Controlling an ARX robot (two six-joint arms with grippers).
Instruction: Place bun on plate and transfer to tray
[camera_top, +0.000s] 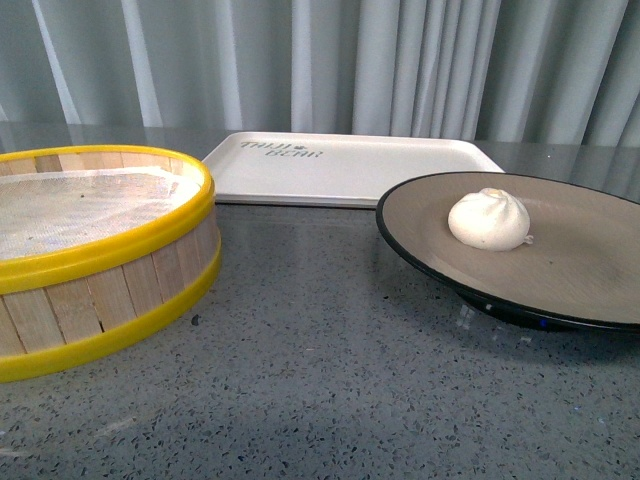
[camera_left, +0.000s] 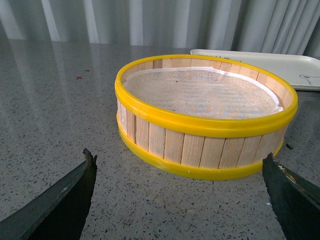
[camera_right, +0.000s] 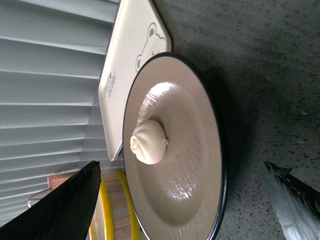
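Observation:
The off-white pleated bun (camera_top: 489, 220) (camera_right: 148, 142) rests on the tan plate (camera_top: 580, 265) (camera_right: 195, 165) with its black rim, at the right of the table. Behind it lies the cream tray (camera_top: 350, 165) (camera_right: 131, 50) (camera_left: 280, 62), flat and bare. Neither arm shows in the front view. My right gripper (camera_right: 182, 172) is open, its dark fingers either side of the plate's near part, with the bun a short way beyond. My left gripper (camera_left: 180, 162) is open over bare tabletop, just short of the steamer basket.
A wooden steamer basket (camera_top: 90, 255) (camera_left: 205, 115) with yellow rims and a white cloth lining stands at the left. The speckled grey tabletop (camera_top: 320, 380) stretches in front. Grey curtains (camera_top: 400, 60) hang behind the table.

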